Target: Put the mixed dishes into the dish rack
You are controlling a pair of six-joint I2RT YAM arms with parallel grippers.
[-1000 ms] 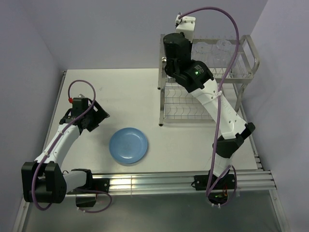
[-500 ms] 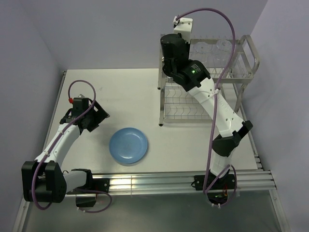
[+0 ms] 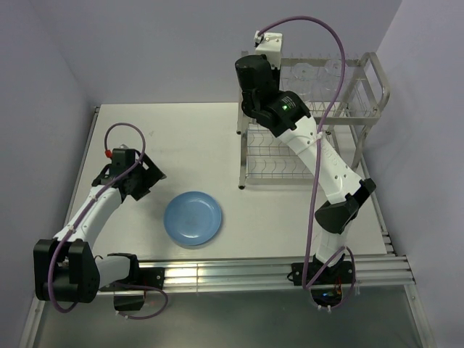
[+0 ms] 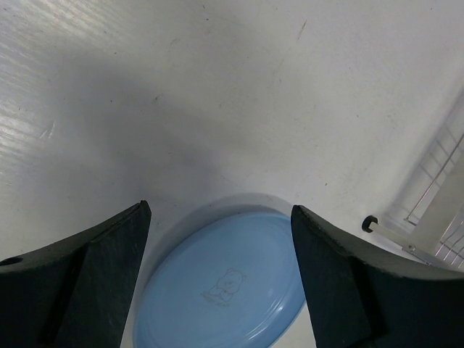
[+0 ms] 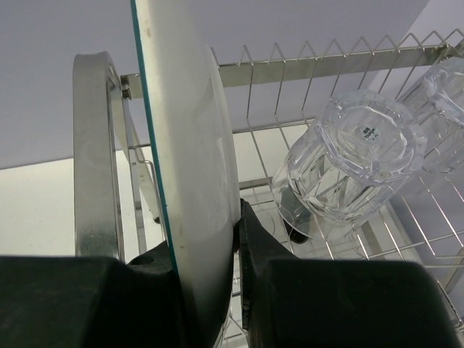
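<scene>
White plate, seemingly upright, in right end effector

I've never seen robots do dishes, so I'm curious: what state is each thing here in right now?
light-blue plate: flat on the table.
white plate: on edge, gripped.
two glasses: on the rack, upper shelf.
left tool: open, empty.
right tool: shut on white plate.

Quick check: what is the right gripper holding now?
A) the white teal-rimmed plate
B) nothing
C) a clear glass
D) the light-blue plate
A: the right wrist view shows the right gripper clamped on the white plate, held on edge.
</scene>
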